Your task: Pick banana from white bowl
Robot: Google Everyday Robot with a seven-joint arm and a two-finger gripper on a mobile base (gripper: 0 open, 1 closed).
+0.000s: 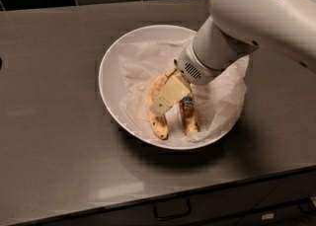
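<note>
Banana (190, 119): you see the browner of the two fruits, with dull tan skin under large dark patches. It lies lengthwise, one end pointing at the front edge of the worktop (49, 101).
Sticker (187, 102): a small blue label sits on the banana's upper part, just beside the end effector.
Banana's place: it rests on the paper inside the white bowl (109, 79), in the half nearer the worktop's right edge. Its far end is hidden under the arm.
Yellower banana (158, 126): you find it just beside the first one, toward the left edge. It is curved and lightly speckled, with a brown tip nearest the front edge.
White bowl: wide, round, shallow and glossy. It stands about midway between the back and front edges, a little toward the right edge.
Paper lining (140, 67): crumpled white sheet spreading across the bowl and rising over the rim on the right.
End effector (163, 102): a cream piece low inside the bowl, lying over the upper part of the yellower banana and close to the bruised one. You cannot tell whether it is apart or together.
Arm (256, 8): a thick white casing reaching in from the back right corner.
</note>
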